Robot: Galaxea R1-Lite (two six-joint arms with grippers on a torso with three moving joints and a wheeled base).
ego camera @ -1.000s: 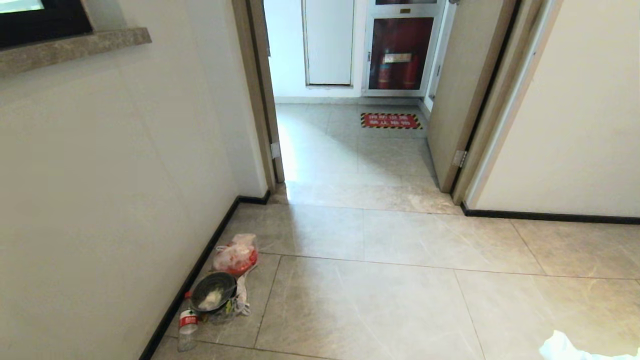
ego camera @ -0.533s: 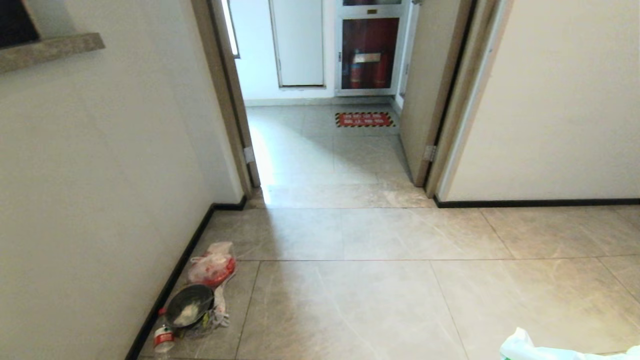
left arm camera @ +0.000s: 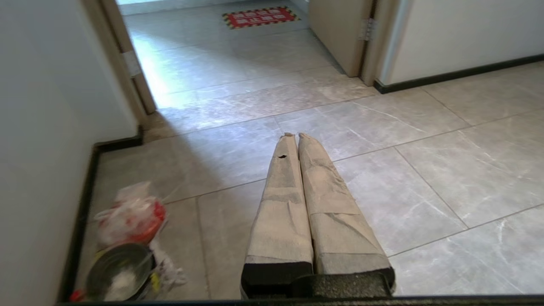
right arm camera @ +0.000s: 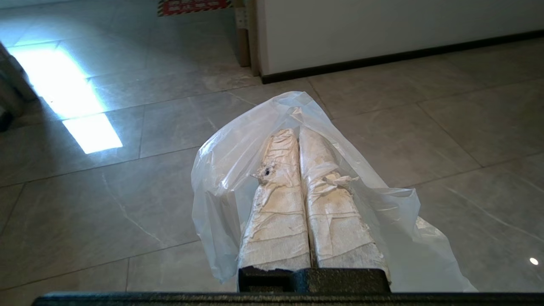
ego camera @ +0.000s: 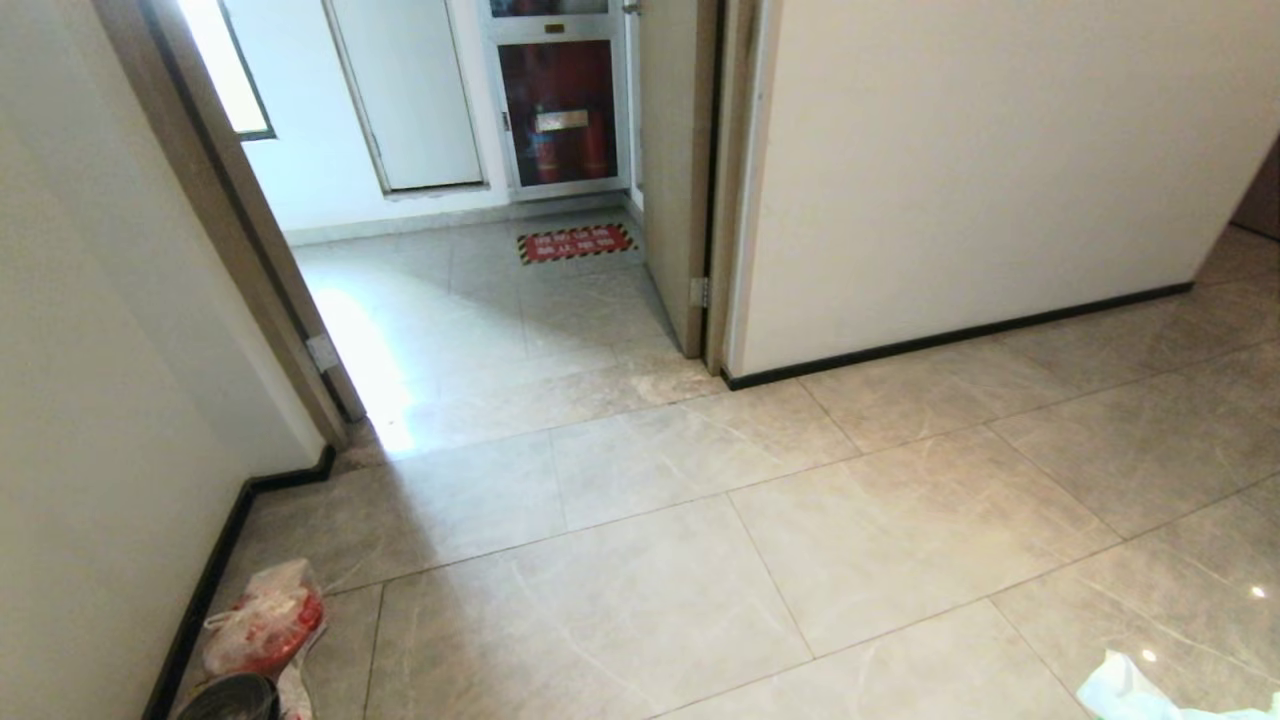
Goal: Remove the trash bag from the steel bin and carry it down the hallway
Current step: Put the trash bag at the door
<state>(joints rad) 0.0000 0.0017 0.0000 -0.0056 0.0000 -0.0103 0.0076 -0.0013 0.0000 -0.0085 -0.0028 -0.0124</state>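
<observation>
Hanging from the right gripper [right arm camera: 297, 134], whose taped fingers are clamped together on its film, the trash bag [right arm camera: 238, 153] is well apart from the steel bin [left arm camera: 121, 272] and out over the hallway [ego camera: 700, 560] floor. Judged light, limp and slippery; the gathered film near the mouth is the sound hold. The left gripper [left arm camera: 295, 136] is closed, empty. Count: one white bag, one bin, one pinkish-red bag [ego camera: 265, 620] just beside the bin.
</observation>
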